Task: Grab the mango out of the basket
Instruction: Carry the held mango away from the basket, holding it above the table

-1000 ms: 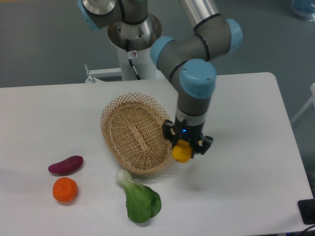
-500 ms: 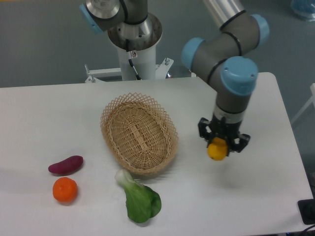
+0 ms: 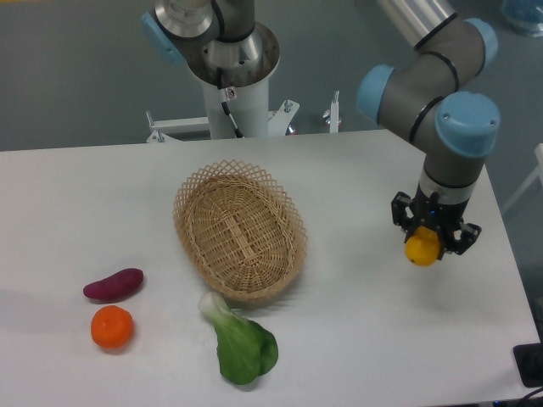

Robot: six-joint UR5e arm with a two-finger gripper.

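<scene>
The yellow-orange mango [image 3: 422, 248] hangs above the right side of the table, with my gripper [image 3: 433, 243] shut on it from above. Only its lower end shows below the black fingers. The oval wicker basket [image 3: 238, 231] lies at the table's middle, well to the left of the gripper, and nothing is inside it.
A purple sweet potato [image 3: 113, 284] and a round orange fruit [image 3: 112, 328] lie at the front left. A green leafy vegetable [image 3: 241, 342] rests just in front of the basket. The table's right edge [image 3: 504, 246] is close beside the gripper. The arm's base post [image 3: 232, 76] stands behind the basket.
My gripper has carried the mango to the right, from the basket's right rim out to near the table's right edge. Nothing else on the table has moved.
</scene>
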